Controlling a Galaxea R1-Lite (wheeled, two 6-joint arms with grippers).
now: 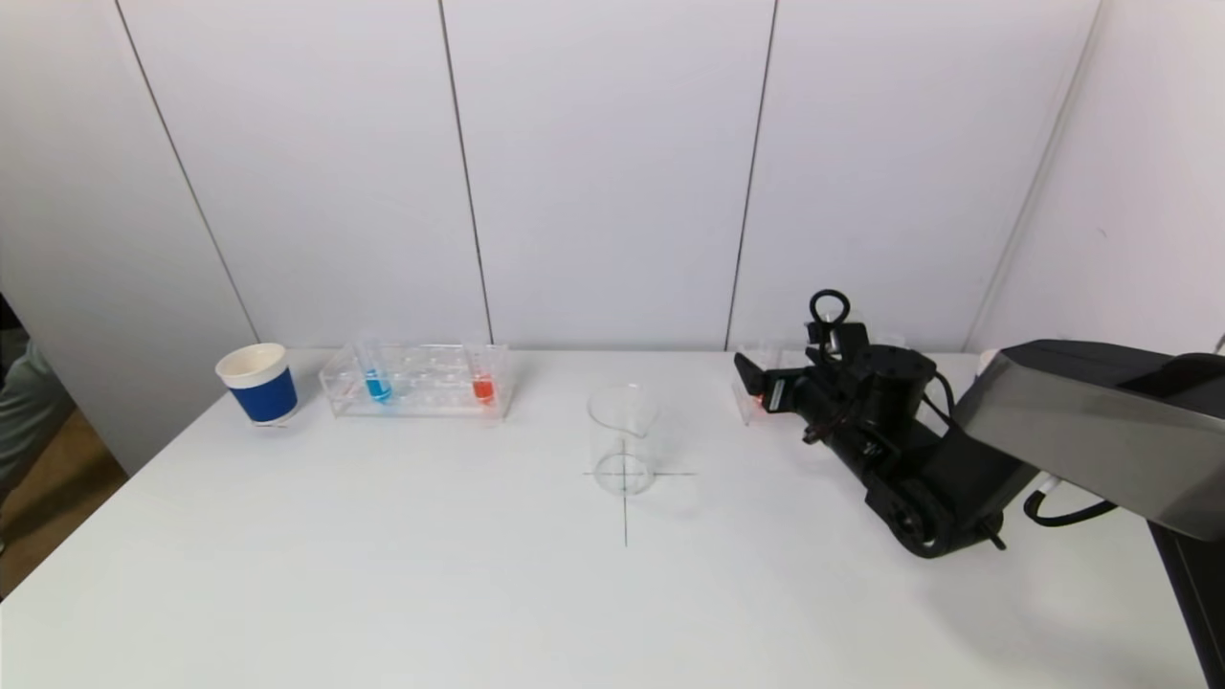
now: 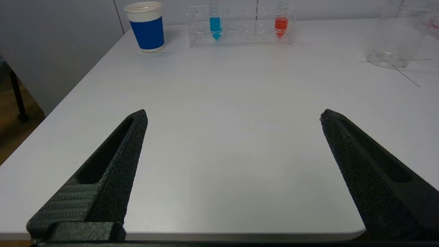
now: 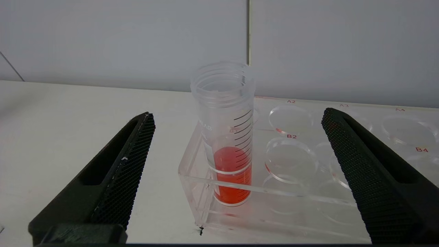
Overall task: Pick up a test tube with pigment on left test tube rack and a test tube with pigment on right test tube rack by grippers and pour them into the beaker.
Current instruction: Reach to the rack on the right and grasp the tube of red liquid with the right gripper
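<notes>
Right gripper (image 3: 236, 116) spread wide, nothing held, lined up on the red tube (image 3: 228, 137) standing upright in the corner hole of the right rack (image 3: 308, 192). That tube is clear plastic with a threaded open mouth, black graduation marks down its side, and red pigment filling the lower part. The rack is clear acrylic with red hole labels: A2, B2, B4 readable, others faint. From the head view, the right rack sits at about 2 o'clock from the beaker (image 1: 623, 438), mostly hidden behind the arm. The beaker is clear, spouted, upright on a drawn cross mid-counter (image 1: 383, 574). Left rack (image 1: 418, 380) at 10 o'clock from the beaker holds a blue tube (image 1: 375, 373) and an orange-red tube (image 1: 482, 376). Left gripper (image 2: 233, 116) also spread wide, empty, over bare counter well short of the left rack. Blue paper cup (image 1: 256, 383) just left of that rack.
</notes>
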